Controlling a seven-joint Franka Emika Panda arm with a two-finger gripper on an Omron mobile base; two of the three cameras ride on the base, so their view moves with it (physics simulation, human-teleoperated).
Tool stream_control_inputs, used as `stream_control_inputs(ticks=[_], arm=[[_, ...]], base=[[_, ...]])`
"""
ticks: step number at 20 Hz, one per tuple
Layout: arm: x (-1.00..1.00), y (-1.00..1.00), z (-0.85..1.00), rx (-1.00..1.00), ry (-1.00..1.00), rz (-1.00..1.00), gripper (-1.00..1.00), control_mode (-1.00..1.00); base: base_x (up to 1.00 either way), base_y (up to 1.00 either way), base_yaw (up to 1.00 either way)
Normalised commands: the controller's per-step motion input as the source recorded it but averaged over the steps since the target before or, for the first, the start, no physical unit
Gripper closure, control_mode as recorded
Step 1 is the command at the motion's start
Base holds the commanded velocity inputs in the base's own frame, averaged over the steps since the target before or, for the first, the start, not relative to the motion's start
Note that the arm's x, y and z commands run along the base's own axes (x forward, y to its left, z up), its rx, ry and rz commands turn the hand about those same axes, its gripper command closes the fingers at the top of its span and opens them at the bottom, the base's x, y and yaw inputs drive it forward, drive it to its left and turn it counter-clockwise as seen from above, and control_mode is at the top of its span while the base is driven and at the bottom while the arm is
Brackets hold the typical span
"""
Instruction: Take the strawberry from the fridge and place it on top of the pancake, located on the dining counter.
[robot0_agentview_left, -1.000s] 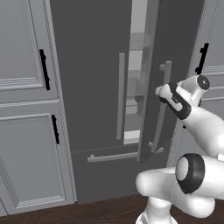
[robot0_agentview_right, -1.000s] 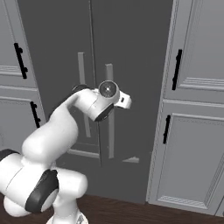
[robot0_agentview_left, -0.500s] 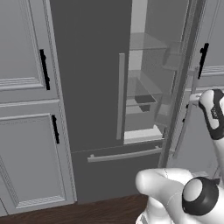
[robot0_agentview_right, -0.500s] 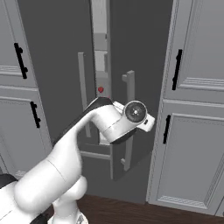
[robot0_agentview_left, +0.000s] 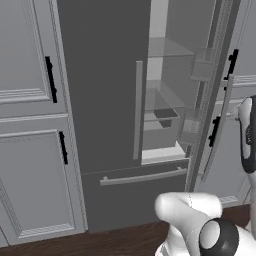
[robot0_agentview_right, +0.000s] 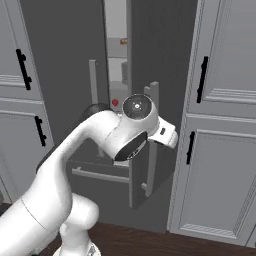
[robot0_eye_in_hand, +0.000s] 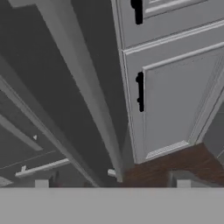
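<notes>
Fridge (robot0_agentview_left: 110, 100) right door (robot0_agentview_right: 160, 100) is swung well open so the shelves are reachable, gripper (robot0_eye_in_hand: 113, 183) fingers spread with nothing between them beside the door's bar handle (robot0_agentview_right: 151, 140), strawberry (robot0_agentview_right: 115, 102) sits inside on a shelf, visible through the gap.

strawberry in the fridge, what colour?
Bright red. The strawberry shows best in the right base view, through the gap of the open fridge door.

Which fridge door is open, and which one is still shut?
The fridge's right door is open: it swings out edge-on, showing pale glass shelves inside. The left door is shut, flat and dark, its long grey bar handle beside the gap.
</notes>
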Motion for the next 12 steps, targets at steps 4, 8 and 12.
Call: stream_control_inputs(ticks=[4,8,12], arm=[[-0.08,1.0,0.03,-0.75,0.39,0.0,-1.0,-1.0],[0.08,1.0,0.0,-0.8,0.48,0.07,-1.0,-1.0],[0.24,1.0,0.0,-0.78,0.54,0.08,-1.0,-1.0]], base=[[0.0,0.0,0.0],[0.0,0.0,0.0],[0.0,0.0,0.0]])
